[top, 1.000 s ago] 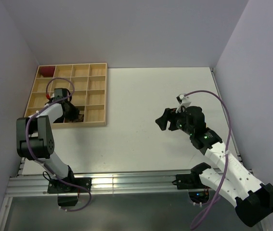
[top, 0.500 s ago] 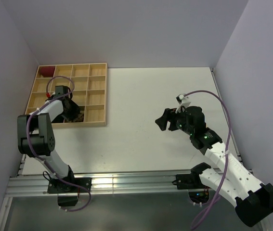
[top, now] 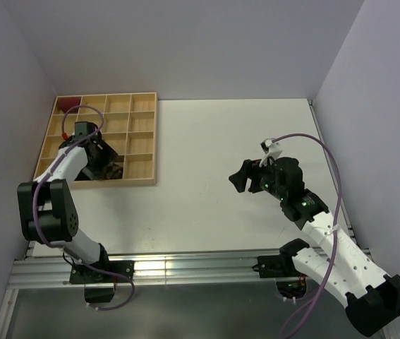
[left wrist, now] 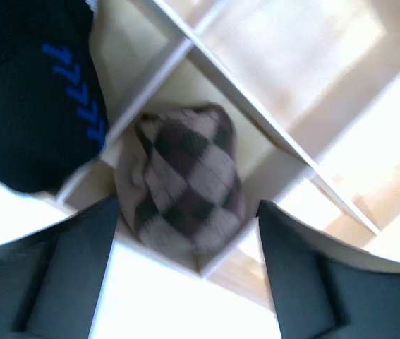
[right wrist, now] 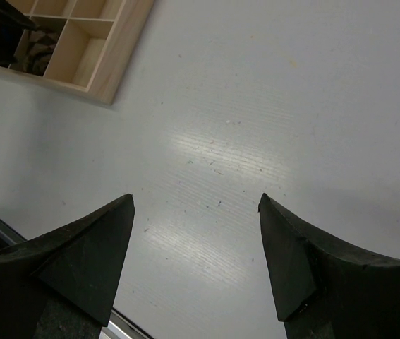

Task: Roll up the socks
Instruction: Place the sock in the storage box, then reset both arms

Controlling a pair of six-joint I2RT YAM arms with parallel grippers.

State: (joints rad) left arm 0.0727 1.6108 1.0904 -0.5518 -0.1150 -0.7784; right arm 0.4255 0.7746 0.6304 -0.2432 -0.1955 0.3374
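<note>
The tan argyle sock [left wrist: 185, 187] lies rolled into a ball in a front compartment of the wooden tray [left wrist: 256, 99]. In the compartment beside it sits the black sock [left wrist: 30, 92] with blue marks. My left gripper [left wrist: 188, 205] hangs open just above the tan ball, one finger on each side and neither touching it. From above, the left gripper [top: 105, 159] is over the tray's front row, next to the tan sock [top: 116, 170]. My right gripper [top: 240, 175] is open over bare table [right wrist: 207, 141], holding nothing.
The wooden tray [top: 136, 181] with several compartments fills the table's back left corner. A small dark red bundle [top: 68, 104] lies in its far left compartment. Grey walls close in the table at the back and on both sides.
The left gripper's jaws have spread apart and let go of the tan sock, and the left arm has lifted and stretched further over the tray. The right arm has stayed put.
</note>
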